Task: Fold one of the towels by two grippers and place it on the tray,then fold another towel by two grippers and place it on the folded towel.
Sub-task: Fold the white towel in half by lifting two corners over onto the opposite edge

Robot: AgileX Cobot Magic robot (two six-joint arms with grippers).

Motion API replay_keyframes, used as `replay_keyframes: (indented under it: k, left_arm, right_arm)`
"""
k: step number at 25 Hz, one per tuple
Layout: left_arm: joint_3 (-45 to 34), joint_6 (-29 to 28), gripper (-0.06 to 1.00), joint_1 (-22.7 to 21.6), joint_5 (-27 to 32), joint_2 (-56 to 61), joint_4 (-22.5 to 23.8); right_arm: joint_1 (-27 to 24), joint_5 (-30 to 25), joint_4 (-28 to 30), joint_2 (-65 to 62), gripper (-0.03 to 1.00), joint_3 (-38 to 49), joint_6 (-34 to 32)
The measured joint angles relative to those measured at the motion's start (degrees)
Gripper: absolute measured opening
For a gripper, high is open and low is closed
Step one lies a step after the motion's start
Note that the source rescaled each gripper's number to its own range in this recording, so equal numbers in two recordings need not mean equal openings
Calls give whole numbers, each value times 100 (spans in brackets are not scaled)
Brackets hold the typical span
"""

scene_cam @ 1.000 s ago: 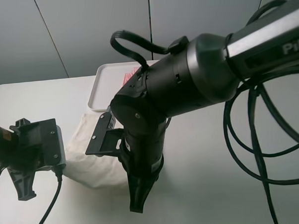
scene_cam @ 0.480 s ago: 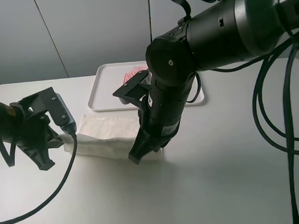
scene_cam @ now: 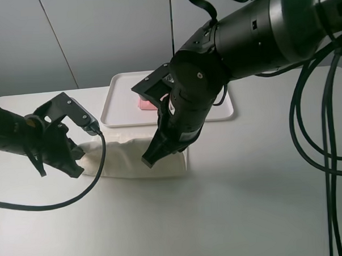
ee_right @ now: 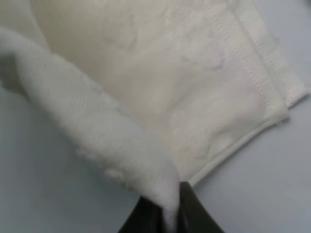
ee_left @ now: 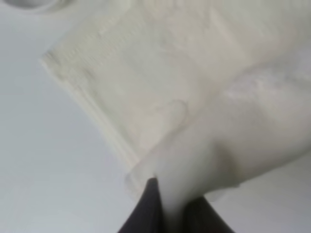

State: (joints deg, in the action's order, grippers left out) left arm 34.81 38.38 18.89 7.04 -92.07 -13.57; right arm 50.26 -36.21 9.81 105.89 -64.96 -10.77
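My left pincer (ee_left: 171, 213) is clamped on a raised fold of the cream towel (scene_cam: 127, 158) at its 9 o'clock end. My right pincer (ee_right: 169, 213) pinches another fold toward 3 o'clock. The towel lies doubled over as a long band on the table (scene_cam: 247, 192). At its 12 o'clock sits the white tray (scene_cam: 116, 101), with the pink towel (scene_cam: 145, 104) lying in it.

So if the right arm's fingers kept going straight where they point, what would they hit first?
Most likely the cream-white towel itself: the right arm's fingers pinch it and aim down at its folded layers, with the table right beneath. Depth is hard to judge.
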Motion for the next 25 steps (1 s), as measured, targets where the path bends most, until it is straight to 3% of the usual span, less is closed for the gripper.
replay_keyframes:
  k: [8, 15, 25]
  left_arm:
    - [50, -339, 0, 0, -704, -291, -51]
    - [262, -489, 0, -10, -1085, -466, -81]
    - [309, -500, 1, -326, -1228, -477, -127]
  right_arm:
    - [-170, 440, 596, 0, 0, 0, -773]
    - [-574, 663, 610, 0, 0, 0, -1059]
    - [-652, 1418, 610, 425, 0, 0, -1275]
